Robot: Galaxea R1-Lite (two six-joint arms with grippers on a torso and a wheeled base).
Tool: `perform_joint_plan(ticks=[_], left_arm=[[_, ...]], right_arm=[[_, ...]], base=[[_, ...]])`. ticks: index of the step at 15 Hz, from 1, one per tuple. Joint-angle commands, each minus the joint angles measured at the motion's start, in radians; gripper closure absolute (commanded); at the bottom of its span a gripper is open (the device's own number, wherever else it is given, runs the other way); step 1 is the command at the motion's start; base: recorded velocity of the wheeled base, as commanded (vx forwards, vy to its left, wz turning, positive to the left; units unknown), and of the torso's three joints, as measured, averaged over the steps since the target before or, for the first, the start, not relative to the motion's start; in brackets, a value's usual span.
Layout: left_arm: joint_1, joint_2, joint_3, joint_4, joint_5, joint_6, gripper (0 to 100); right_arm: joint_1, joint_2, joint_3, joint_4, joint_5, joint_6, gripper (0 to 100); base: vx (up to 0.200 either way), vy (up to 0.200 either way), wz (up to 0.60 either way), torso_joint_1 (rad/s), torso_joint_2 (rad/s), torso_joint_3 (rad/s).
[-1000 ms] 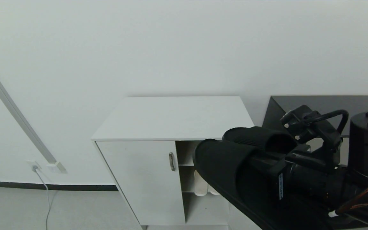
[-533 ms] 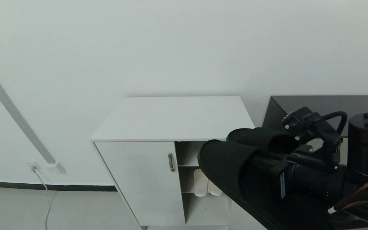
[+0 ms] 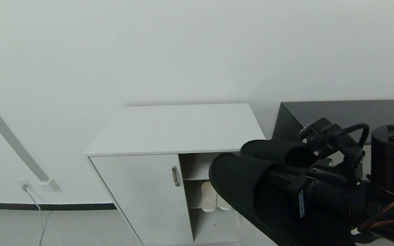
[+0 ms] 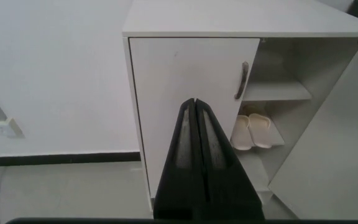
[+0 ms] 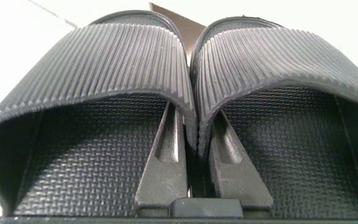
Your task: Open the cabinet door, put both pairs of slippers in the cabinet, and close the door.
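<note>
Right pincer point(image 5: 194, 127) clamping the black slippers point(image 3: 248, 177), I am holding them before the cabinet point(image 3: 169, 126); entering tilted, they risk catching its shelf point(image 4: 277, 92) and shoving the white slippers point(image 3: 210, 201) inside.

Cabinet point(image 3: 173, 130) right side behind black slippers point(image 3: 241, 177); white slippers point(image 3: 209, 201) partly too

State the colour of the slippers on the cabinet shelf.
The shelved slippers are white, clearest in the left wrist view.
</note>
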Motion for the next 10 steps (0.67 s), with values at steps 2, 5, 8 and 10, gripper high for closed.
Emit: perform_joint_plan(ticks=[2, 5, 8, 10], left_arm=[[0.000, 0.001, 0.000, 0.000, 0.001, -0.001, 100], [0.000, 0.001, 0.000, 0.000, 0.001, -0.001, 100], [0.000, 0.001, 0.000, 0.000, 0.001, -0.001, 100], [0.000, 0.001, 0.000, 0.000, 0.001, 0.000, 100]], right_arm=[[0.007, 0.003, 0.002, 0.000, 0.000, 0.000, 100], [0.018, 0.003, 0.009, 0.000, 0.000, -0.001, 100], [0.030, 0.005, 0.020, -0.020, 0.000, -0.001, 100], [0.033, 0.005, 0.022, -0.020, 0.000, -0.001, 100]], base=[[0.000, 0.000, 0.00, 0.000, 0.00, 0.000], [0.000, 0.000, 0.00, 0.000, 0.00, 0.000], [0.000, 0.000, 0.00, -0.107, 0.25, 0.142], [0.000, 0.000, 0.00, -0.219, 0.52, 0.293]])
